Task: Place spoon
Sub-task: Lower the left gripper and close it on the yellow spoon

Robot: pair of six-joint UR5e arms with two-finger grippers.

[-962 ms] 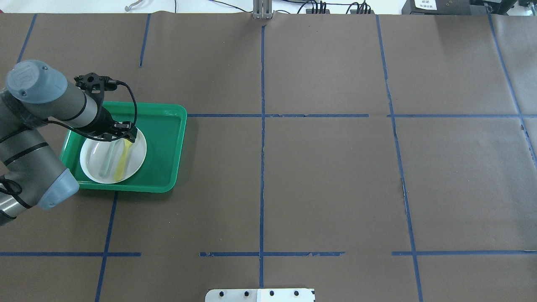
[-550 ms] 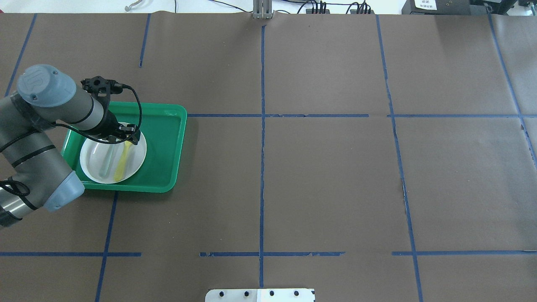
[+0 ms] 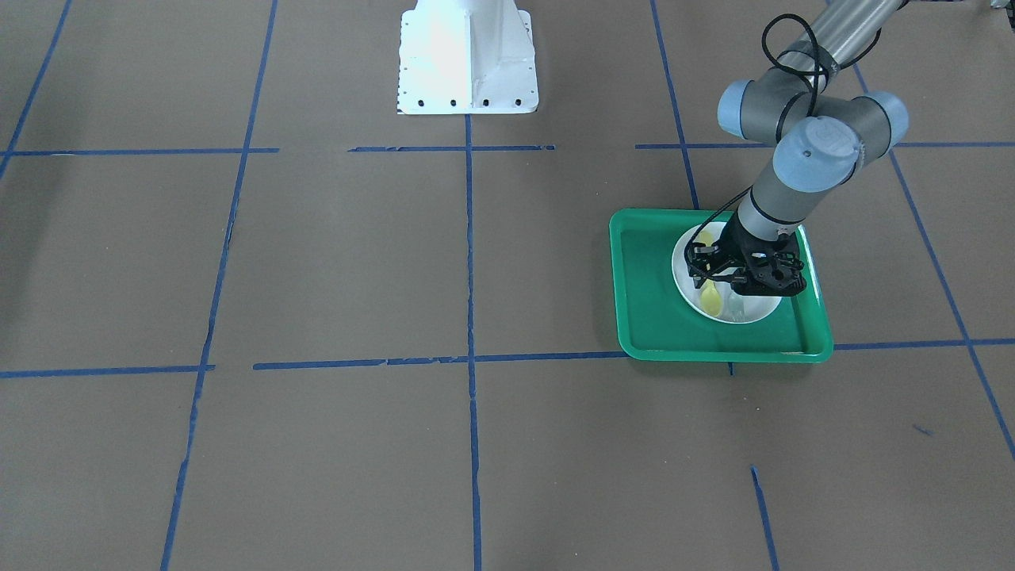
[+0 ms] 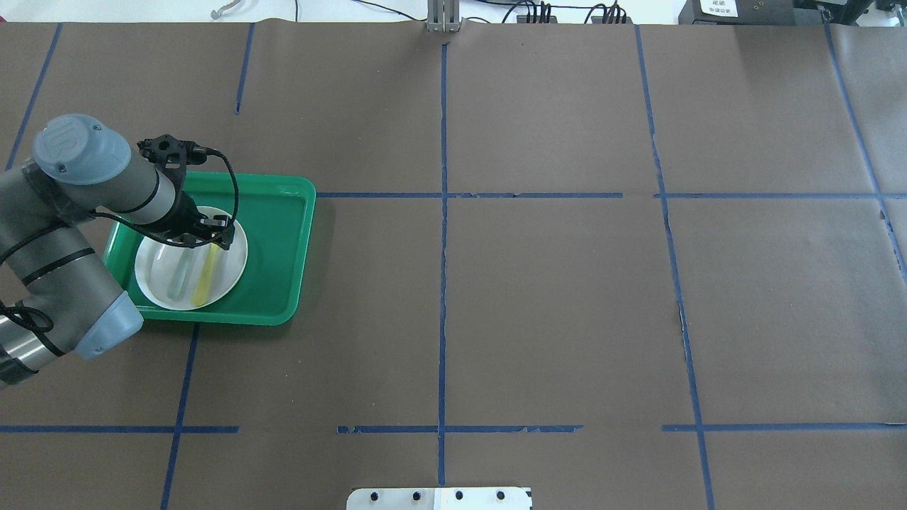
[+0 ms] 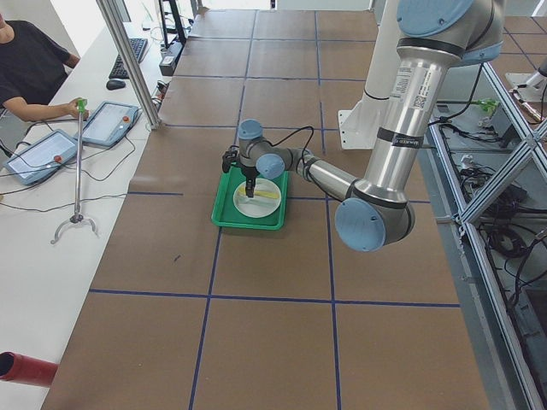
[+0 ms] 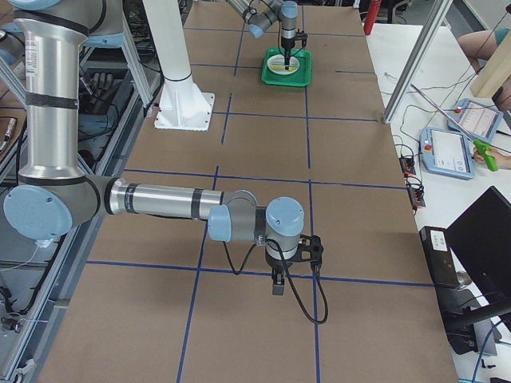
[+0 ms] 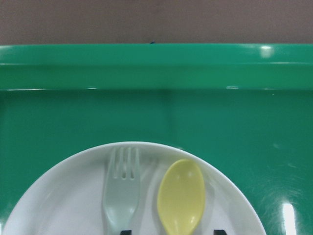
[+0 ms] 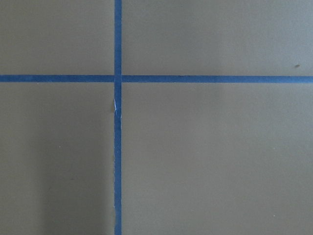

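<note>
The yellow spoon [image 7: 181,196] lies on the white plate [image 7: 63,196] beside a pale grey-green fork [image 7: 122,191], inside the green tray [image 7: 156,112]. In the overhead view the spoon [image 4: 207,276] and fork [image 4: 183,273] lie side by side on the plate [image 4: 230,273]. My left gripper [image 4: 204,237] is low over the plate's far part. It is open, with its two fingertips [image 7: 125,231] apart on either side of the spoon. My right gripper [image 6: 275,289] hangs over bare table far from the tray; I cannot tell whether it is open or shut.
The tray [image 4: 280,241] sits at the table's left on brown paper with blue tape lines. The white robot base [image 3: 468,55] stands at the table's near edge. An operator [image 5: 30,68] sits beyond the far side with tablets.
My left gripper has shifted slightly toward the robot's side over the plate, covering more of the spoon's handle. The spoon and fork have not moved.
</note>
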